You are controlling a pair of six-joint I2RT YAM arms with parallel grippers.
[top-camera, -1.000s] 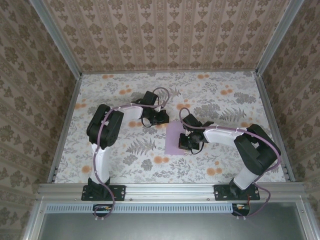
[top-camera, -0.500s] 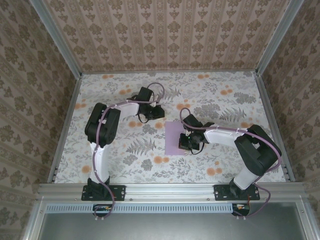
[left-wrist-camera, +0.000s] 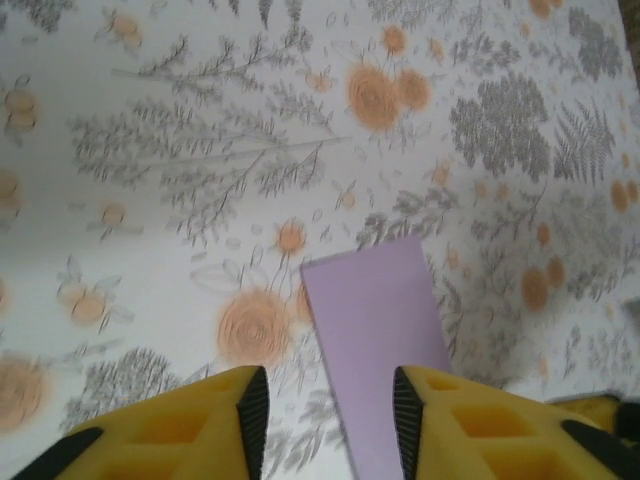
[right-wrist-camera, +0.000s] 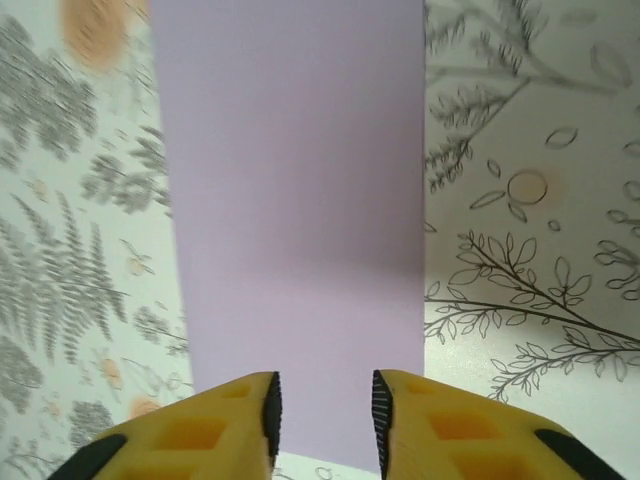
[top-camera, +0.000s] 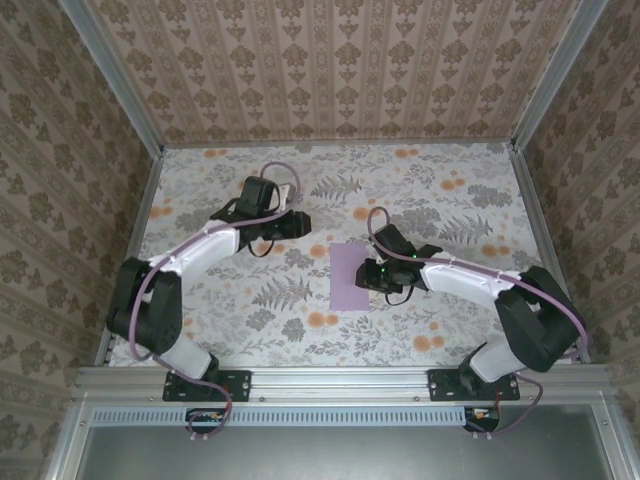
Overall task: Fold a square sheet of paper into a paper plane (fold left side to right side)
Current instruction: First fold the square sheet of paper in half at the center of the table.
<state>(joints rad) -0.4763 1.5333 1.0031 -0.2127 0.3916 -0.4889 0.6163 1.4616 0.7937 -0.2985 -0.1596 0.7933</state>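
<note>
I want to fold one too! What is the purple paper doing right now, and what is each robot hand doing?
Lilac paper: lying flat on the table as a narrow rectangle, not gripped.
Left hand: open, empty, apart from the paper.
Right hand: open, empty, over one end of the paper.

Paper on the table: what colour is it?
The paper is plain pale lilac, clearest in the right wrist view.

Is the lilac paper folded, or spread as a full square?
Folded, it seems: the lilac paper lies flat as a narrow rectangle, longer than wide, not a square. Its layers cannot be told apart.
</note>
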